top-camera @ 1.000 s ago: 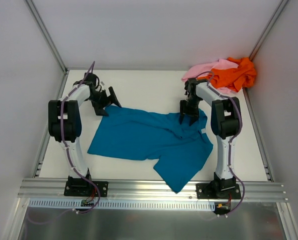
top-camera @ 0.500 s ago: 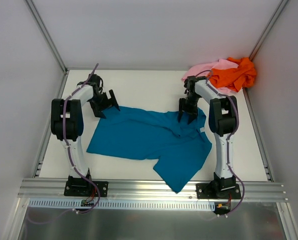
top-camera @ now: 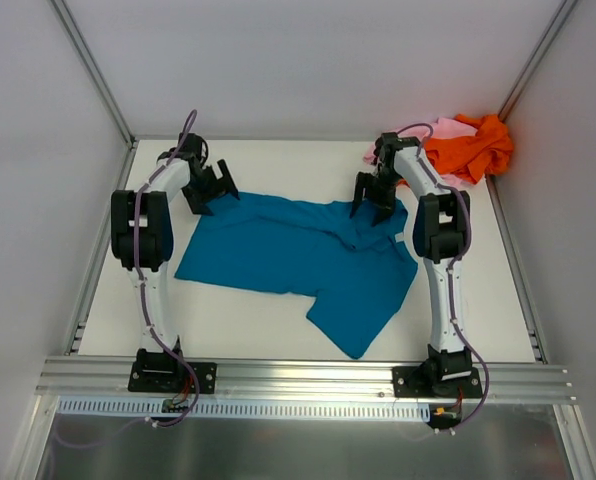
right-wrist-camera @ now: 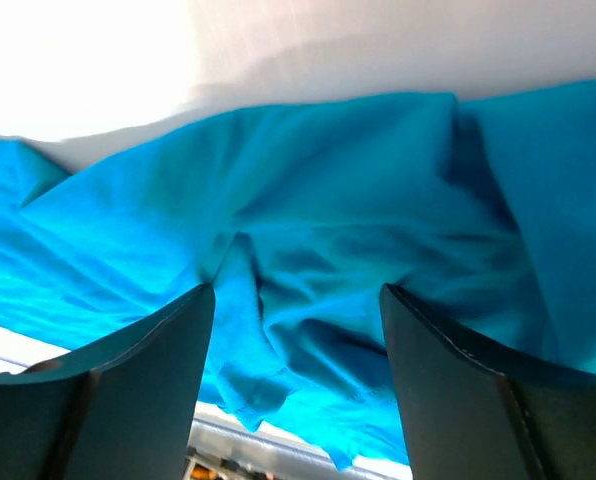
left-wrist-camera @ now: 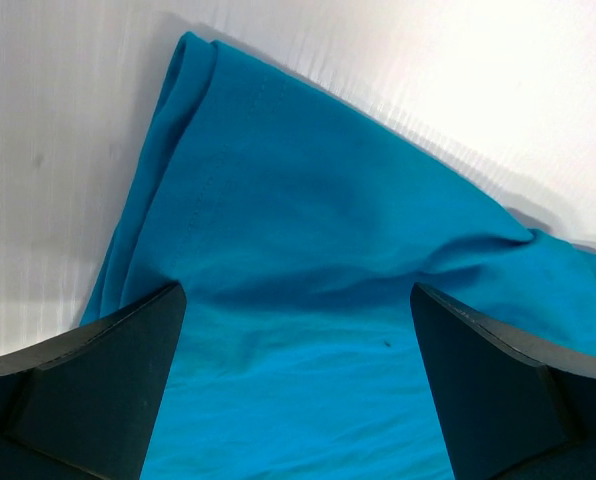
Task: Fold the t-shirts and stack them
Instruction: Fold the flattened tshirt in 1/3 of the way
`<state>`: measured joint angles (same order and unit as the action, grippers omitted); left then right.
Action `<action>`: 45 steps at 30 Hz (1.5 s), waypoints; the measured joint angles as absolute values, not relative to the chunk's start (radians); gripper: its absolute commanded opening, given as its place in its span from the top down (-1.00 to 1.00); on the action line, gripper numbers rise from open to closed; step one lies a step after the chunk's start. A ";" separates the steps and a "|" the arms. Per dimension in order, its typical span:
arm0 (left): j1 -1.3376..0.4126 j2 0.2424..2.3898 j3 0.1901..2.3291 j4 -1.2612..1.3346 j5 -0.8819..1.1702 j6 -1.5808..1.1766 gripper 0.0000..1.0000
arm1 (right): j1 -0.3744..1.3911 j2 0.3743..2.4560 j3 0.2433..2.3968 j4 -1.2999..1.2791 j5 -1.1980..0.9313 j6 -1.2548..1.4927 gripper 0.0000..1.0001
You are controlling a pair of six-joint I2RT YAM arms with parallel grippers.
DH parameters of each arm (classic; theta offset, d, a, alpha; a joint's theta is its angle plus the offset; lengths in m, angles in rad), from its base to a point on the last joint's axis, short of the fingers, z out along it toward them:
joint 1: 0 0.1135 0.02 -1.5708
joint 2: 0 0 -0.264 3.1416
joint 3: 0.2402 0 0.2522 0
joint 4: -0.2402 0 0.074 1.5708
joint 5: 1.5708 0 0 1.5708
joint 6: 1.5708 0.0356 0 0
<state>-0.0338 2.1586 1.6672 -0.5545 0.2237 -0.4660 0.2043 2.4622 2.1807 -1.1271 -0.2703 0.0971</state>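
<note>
Up at 1 o'clock in the far corner, the pink t-shirt [top-camera: 440, 127] is mostly buried. The orange t-shirt [top-camera: 470, 146] sits bunched on top of it and the right arm [top-camera: 433, 215] cuts across its near side, so only pale edges show.

The teal t-shirt [top-camera: 298, 262] is spread out rumpled across the middle of the table [top-camera: 278, 165], with one flap trailing toward 5 o'clock. The right arm is just beyond its edge at 3 o'clock, and I can't make out a neck tag anywhere.

The left gripper [top-camera: 217, 190] is at the teal shirt's 11 o'clock corner, jaws spread as wide as they go. Its wrist cam shows a stitched hem lying flat between the fingers, nothing pinched.

The right gripper [top-camera: 375, 204] is at the shirt's 1 o'clock edge, also parted, with wrinkled teal cloth under the gap. It doesn't look clamped, but I can't tell if the tips touch the fabric. That wrist cam is blown out white along the top.

A metal rail [top-camera: 298, 375] runs along 6 o'clock.
</note>
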 measured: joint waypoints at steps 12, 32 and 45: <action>-0.031 2.244 1.802 -0.554 0.224 -0.478 -0.97 | 0.130 2.588 2.431 -1.061 -0.396 0.119 -0.99; -0.005 2.214 1.730 -0.425 0.294 -0.461 -0.97 | 0.079 2.643 2.492 -0.662 -0.513 0.122 -0.99; 0.123 1.742 1.413 -0.216 0.503 -0.468 -0.97 | 0.121 1.989 1.928 -0.762 -0.348 0.040 -0.99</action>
